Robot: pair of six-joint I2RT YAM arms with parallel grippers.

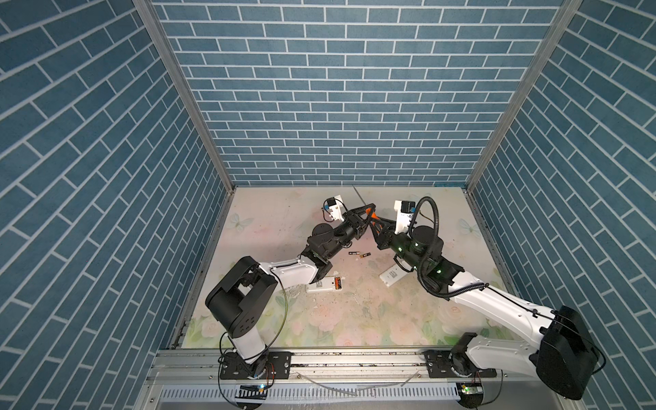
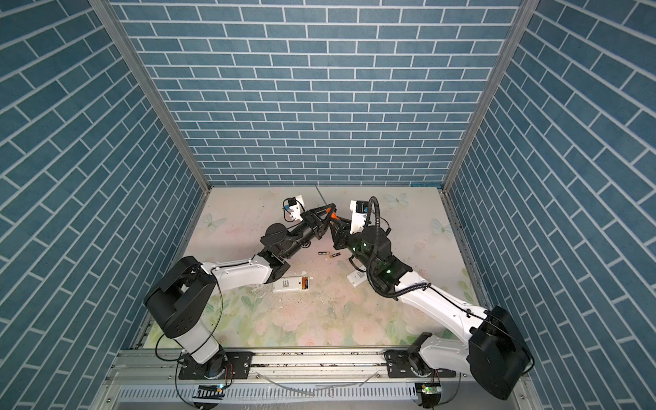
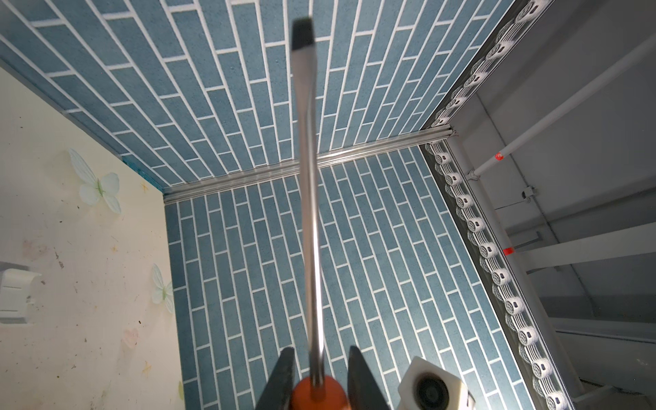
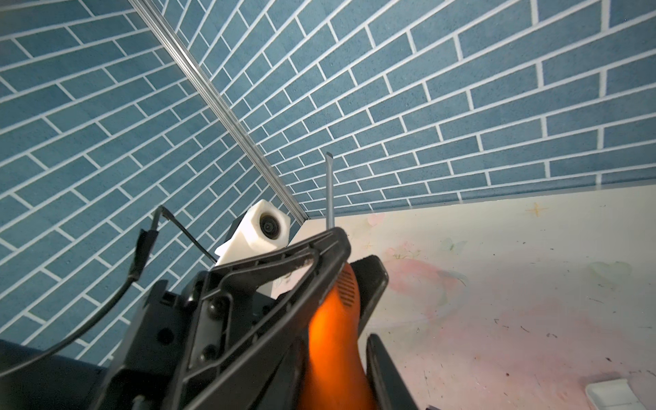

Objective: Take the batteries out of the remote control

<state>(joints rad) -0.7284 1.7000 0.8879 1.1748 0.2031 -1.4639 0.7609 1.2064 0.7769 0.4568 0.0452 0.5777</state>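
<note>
The job looks partly done. Two black batteries [image 1: 353,253] lie loose on the bench [image 1: 355,319], almost end to end, near the middle and between the two arms. So those two are out.

One orange battery [image 1: 337,283] sits in the open slot of a white remote [image 1: 321,285]. That remote lies flat beside the left arm. This battery has not been taken out yet.

A second white remote [image 1: 390,277] lies partly under the right arm. Its battery slot is hidden, so I cannot tell if anything is inside it. No other battery shows in any view.

Both arms are up near the back of the bench, well apart from the remotes. The left tool [image 3: 321,372] is closed tight on the orange handle of a screwdriver [image 3: 310,213], and the metal rod sticks out past it. The right tool [image 1: 373,223] is at the other end of the same handle, with one finger just beside it. I cannot tell if it is gripping the handle or not.

My guess is that the screwdriver is being passed from one arm to the other, to help lift the orange battery out. No battery is being touched right now.
</note>
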